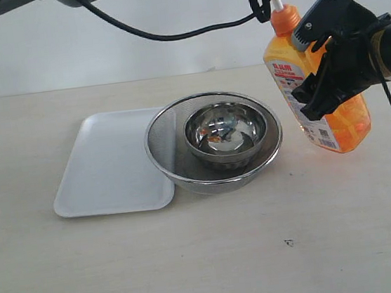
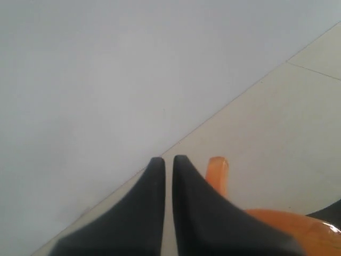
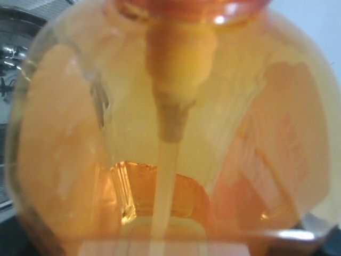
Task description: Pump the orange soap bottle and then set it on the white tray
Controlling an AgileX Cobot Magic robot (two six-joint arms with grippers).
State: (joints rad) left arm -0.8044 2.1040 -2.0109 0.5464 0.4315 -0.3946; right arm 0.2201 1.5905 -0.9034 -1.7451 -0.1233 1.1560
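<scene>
The orange soap bottle (image 1: 334, 120) is at the right of the exterior view, tilted with its top leaning left. My right gripper (image 1: 313, 62) is shut on its body from the right side. The bottle's translucent wall (image 3: 176, 106) fills the right wrist view, with its dip tube showing inside. The white stem (image 1: 276, 1) rises to the top edge, where the left arm hangs. In the left wrist view my left gripper (image 2: 168, 160) is shut, its fingertips almost touching, with the orange pump nozzle (image 2: 217, 173) just beside one finger. The white tray (image 1: 106, 164) lies flat at the left.
A round steel mesh strainer (image 1: 160, 147) overlaps the tray's right edge and holds a shiny steel bowl (image 1: 226, 132). It stands between the tray and the bottle. Black cables (image 1: 168, 33) hang across the top. A small dark speck (image 1: 288, 242) lies on the table in front.
</scene>
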